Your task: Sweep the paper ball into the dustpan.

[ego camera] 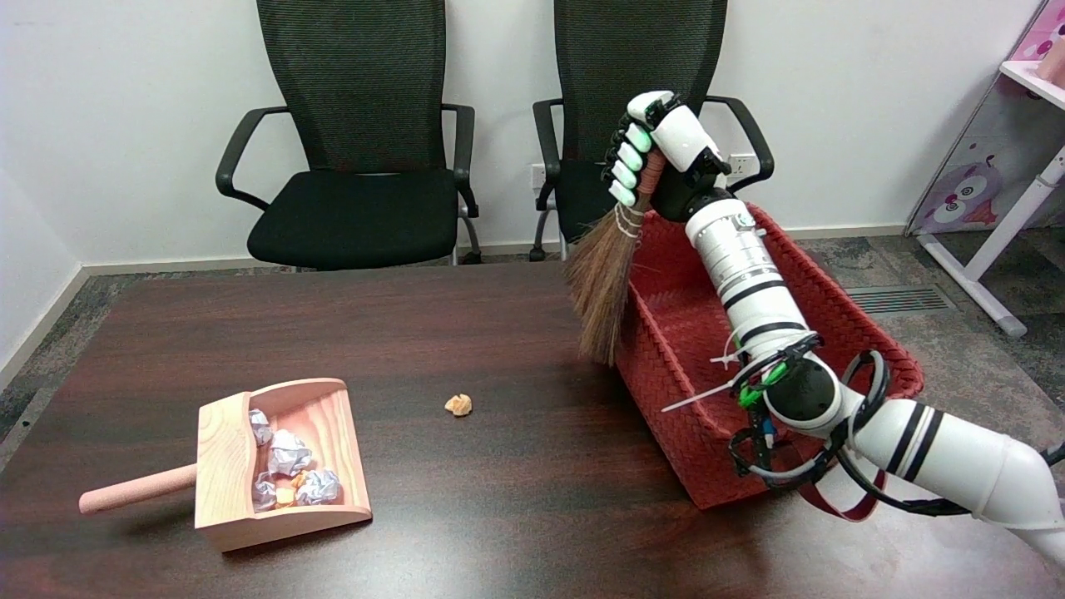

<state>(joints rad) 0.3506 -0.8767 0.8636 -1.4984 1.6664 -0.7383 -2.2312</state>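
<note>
1 small tan paper ball [458, 405] lies loose on the dark table [516, 499], well apart from the wooden dustpan [283, 462], which sits to its left already holding several crumpled balls. The right hand [657, 150] is wrapped around the handle of a small straw broom [603, 283], lifted beside the red woven basket [707, 349], bristles pointing down. The ball looks very light and crushable, likely to roll or skip, so soft bristle strokes toward the pan's open mouth suit it better than any grasp.
</note>
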